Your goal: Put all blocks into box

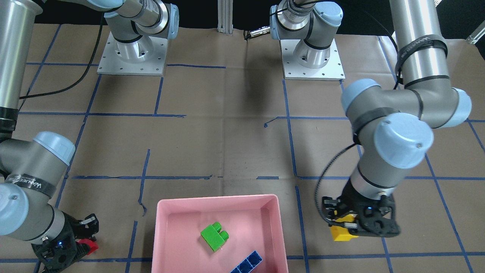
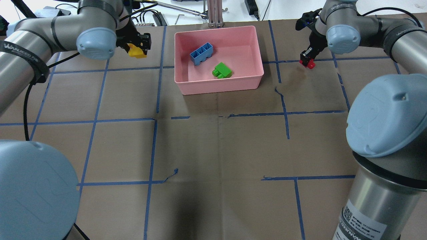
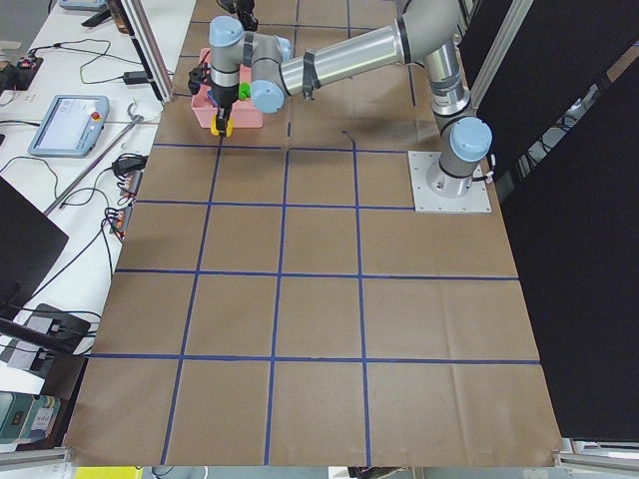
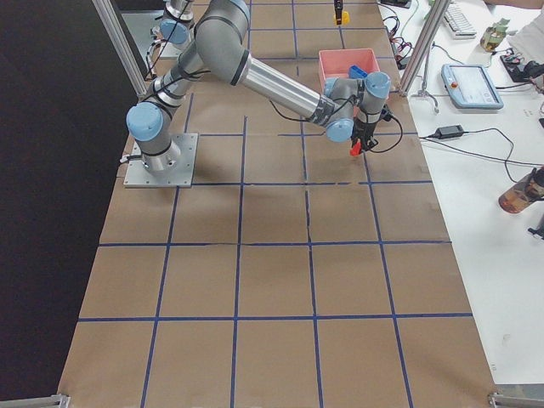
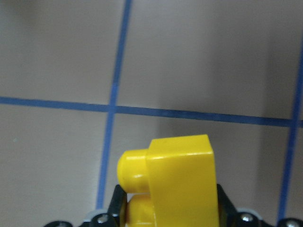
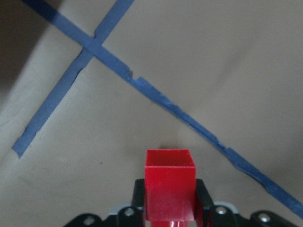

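Note:
The pink box [image 2: 186, 87] stands at the far middle of the table and holds the green brick [image 2: 222, 70] and the long blue brick [image 2: 201, 54]; they also show in the front view as box [image 1: 163, 227], green brick [image 1: 214, 236] and blue brick [image 1: 247, 263]. My left gripper [image 2: 136, 50] is shut on the yellow brick [image 1: 343, 232] [image 5: 177, 182], to the left of the box and above the table. My right gripper [image 2: 307, 61] is shut on the small red brick [image 6: 169, 182] [image 1: 90, 245], to the right of the box, just above the paper.
Brown paper with blue tape lines [image 2: 156, 83] covers the table. The two arm bases [image 1: 130, 53] [image 1: 312, 57] stand on metal plates at the robot's side. Cables and tools lie beyond the table's far edge [image 2: 166, 13].

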Motion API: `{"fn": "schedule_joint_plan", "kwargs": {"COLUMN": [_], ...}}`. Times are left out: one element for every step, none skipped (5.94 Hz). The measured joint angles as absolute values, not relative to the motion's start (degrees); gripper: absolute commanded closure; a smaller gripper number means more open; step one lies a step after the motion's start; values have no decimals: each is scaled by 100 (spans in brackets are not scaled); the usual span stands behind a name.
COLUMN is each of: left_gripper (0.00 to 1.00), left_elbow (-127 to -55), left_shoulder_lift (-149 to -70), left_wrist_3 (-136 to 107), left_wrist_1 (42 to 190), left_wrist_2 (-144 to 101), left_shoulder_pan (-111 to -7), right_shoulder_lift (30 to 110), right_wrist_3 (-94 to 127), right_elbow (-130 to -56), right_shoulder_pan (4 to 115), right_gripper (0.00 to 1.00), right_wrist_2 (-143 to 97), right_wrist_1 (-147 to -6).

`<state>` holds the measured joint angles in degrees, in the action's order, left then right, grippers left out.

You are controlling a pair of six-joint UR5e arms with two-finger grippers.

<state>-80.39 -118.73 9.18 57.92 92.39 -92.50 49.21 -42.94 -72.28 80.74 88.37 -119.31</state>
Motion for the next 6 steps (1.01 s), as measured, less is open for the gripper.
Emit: {"fn": "schedule_joint_plan", "kwargs": {"left_gripper": [100,80,1,0,0,0], "left_elbow": [-8019,-7993,-7961,-7948,-7936,-7954], "left_shoulder_lift": [-11985,-12162,-12320,-12374,-12290,-12018], "left_wrist_3": [1096,1374,1562,1606,1609,1593], "left_wrist_1": [5742,5577,5275,5057,5176,5695], "left_wrist_2": [9241,9239,9243,9259,9277,9280], "left_shoulder_pan": [-9727,-10051,-10197,-10236,-10229,-10181], "right_shoulder_lift": [4932,4934,4940,4953,4982,5003], "right_wrist_3": [-3818,-3293,-2683,-2025,-1328,-695], "right_elbow": [-6690,-6166,-5737,-5468,-5358,-5327], "right_shoulder_pan": [8081,8093,8123,8198,8382,8662], "right_gripper": [84,84,84,84,84,84], "right_wrist_2": [8831,8821,8800,8647,8440,8377], "right_wrist_1": [-11692,-11248,-10718,-10251,-9994,-9922]}}
